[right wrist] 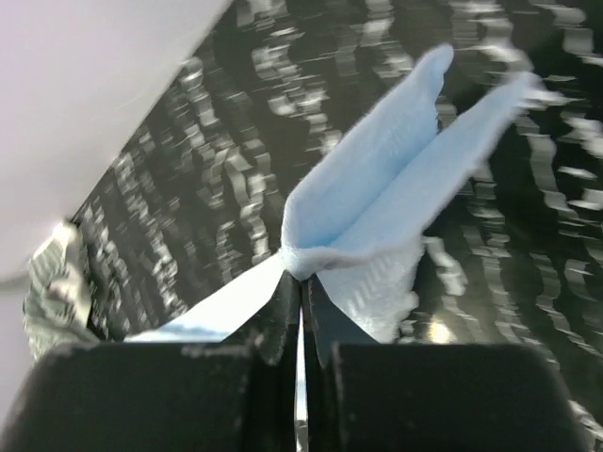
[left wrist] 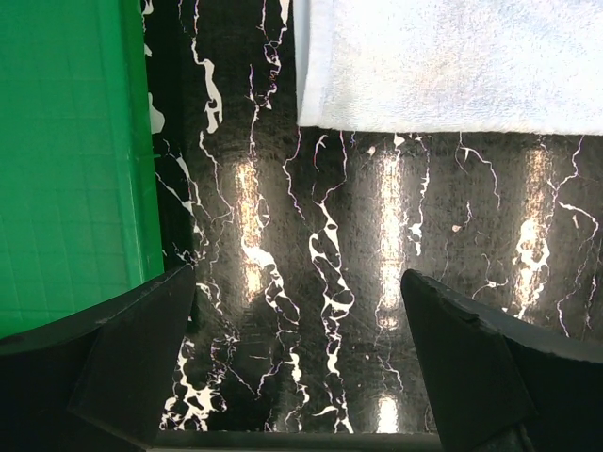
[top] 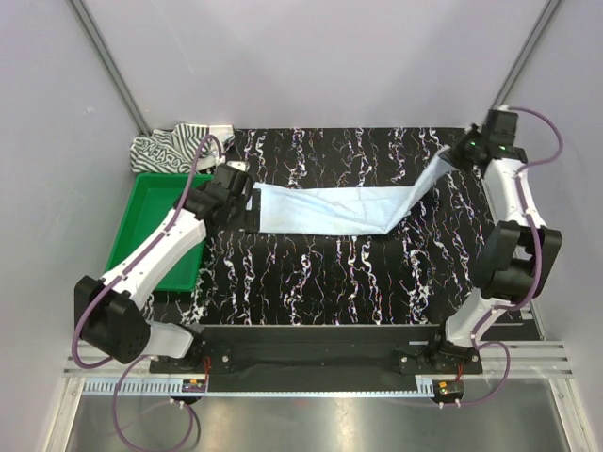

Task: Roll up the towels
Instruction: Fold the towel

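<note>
The light blue towel (top: 330,209) lies stretched across the black marbled mat. Its right end rises off the mat to my right gripper (top: 453,154), which is shut on that end. In the right wrist view the jaws (right wrist: 301,282) pinch a bunched corner of the blue towel (right wrist: 377,179), which fans out beyond them. My left gripper (top: 249,205) is open at the towel's left end. In the left wrist view its fingers (left wrist: 141,363) stand wide apart over bare mat, and the towel's edge (left wrist: 452,61) lies just ahead of them. The striped towel (top: 174,146) lies crumpled at the back left.
A green plastic tray (top: 151,240) sits at the left under the left arm, its wall (left wrist: 66,160) close beside the left fingers. Grey walls close in the back and sides. The striped towel (right wrist: 52,282) also shows at the left edge of the right wrist view.
</note>
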Controlling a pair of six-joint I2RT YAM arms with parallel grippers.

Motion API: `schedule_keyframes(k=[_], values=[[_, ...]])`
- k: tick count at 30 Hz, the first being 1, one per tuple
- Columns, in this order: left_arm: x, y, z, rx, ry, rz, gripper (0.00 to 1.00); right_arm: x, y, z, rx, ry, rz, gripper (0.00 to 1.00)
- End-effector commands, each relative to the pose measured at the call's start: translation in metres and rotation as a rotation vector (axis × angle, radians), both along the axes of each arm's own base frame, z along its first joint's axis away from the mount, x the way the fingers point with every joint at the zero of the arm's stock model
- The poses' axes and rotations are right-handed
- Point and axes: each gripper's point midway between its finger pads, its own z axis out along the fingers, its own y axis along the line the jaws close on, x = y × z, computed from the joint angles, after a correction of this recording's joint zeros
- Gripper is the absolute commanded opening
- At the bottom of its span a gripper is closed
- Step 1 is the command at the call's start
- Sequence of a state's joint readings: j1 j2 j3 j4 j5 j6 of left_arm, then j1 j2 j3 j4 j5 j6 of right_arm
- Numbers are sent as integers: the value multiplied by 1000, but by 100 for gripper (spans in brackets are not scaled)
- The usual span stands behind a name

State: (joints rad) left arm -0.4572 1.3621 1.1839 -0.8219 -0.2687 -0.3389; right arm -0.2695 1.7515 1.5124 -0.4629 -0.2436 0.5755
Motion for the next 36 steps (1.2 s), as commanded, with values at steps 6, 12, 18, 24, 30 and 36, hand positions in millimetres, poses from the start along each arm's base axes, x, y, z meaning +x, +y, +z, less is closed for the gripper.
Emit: schedule_keyframes(k=[6,12,18,24,30,36], values=[[-1,12,6,-81,-56,35,98,13,159,52,-42,-62,319,0],[2,34,16,-100,-107,109,98,18,268,67,-45,-109,459,0],[1,45,22,-89,-136,151,98,17,365,60,-54,-121,610,0],[3,54,18,-105,-123,185,98,-8,431,32,-51,-110,703,0],[4,58,17,-108,-120,198,98,-29,464,4,-60,-93,768,0],[5,64,15,-107,-114,222,98,-53,495,-8,-130,-129,833,0]])
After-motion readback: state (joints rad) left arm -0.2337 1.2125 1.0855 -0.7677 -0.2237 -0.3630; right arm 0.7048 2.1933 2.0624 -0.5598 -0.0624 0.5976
